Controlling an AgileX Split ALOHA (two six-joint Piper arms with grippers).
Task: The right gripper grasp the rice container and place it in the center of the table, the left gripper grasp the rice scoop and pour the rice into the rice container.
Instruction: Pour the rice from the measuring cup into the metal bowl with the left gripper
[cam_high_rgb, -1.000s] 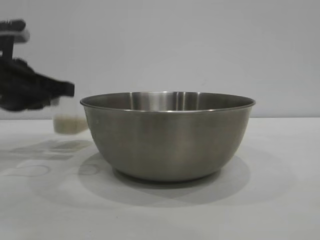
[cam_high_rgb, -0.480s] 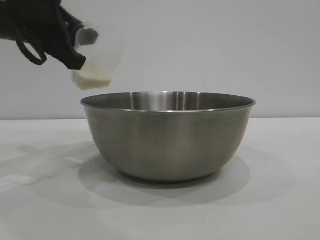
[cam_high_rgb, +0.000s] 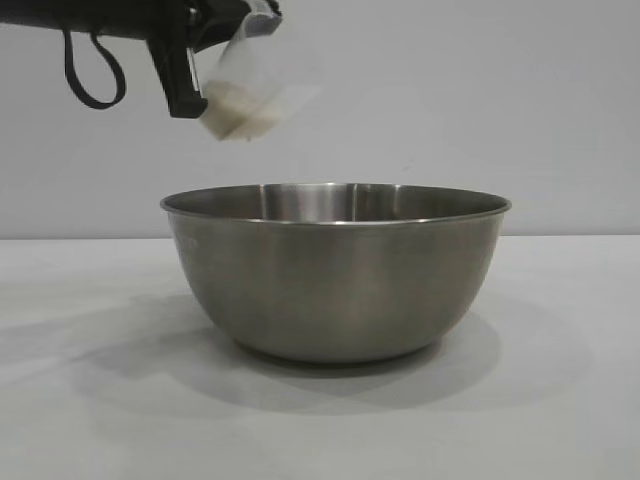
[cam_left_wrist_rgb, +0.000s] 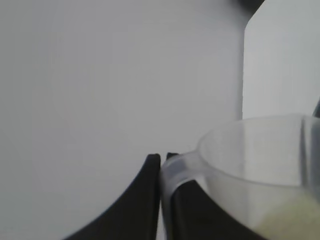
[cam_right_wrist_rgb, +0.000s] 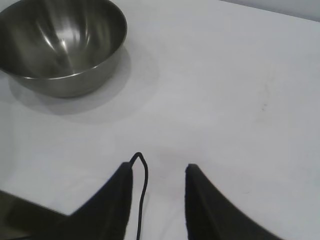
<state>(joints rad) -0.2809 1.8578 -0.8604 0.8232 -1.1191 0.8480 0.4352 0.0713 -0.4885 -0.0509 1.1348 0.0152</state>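
**Scoop up and tipping over the bowl**

Lifted from table level beside the bowl a second ago, now tilted high above the left rim. Left gripper (cam_high_rgb: 205, 60) clamped tight on the loop handle of the rice scoop (cam_high_rgb: 252, 85), clear tapered plastic, rice (cam_high_rgb: 235, 118) a pale granular heap sliding toward the lip. Pour looks imminent, nothing spilled yet. Rice container (cam_high_rgb: 335, 270), brushed steel with thin rolled rim, sits mid-table (cam_high_rgb: 560, 420). Right gripper (cam_right_wrist_rgb: 159, 172) parked well apart, partly open, empty.

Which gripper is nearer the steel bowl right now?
Left. The left gripper holds the rice scoop just above the rice container; the right gripper hangs open, well away.
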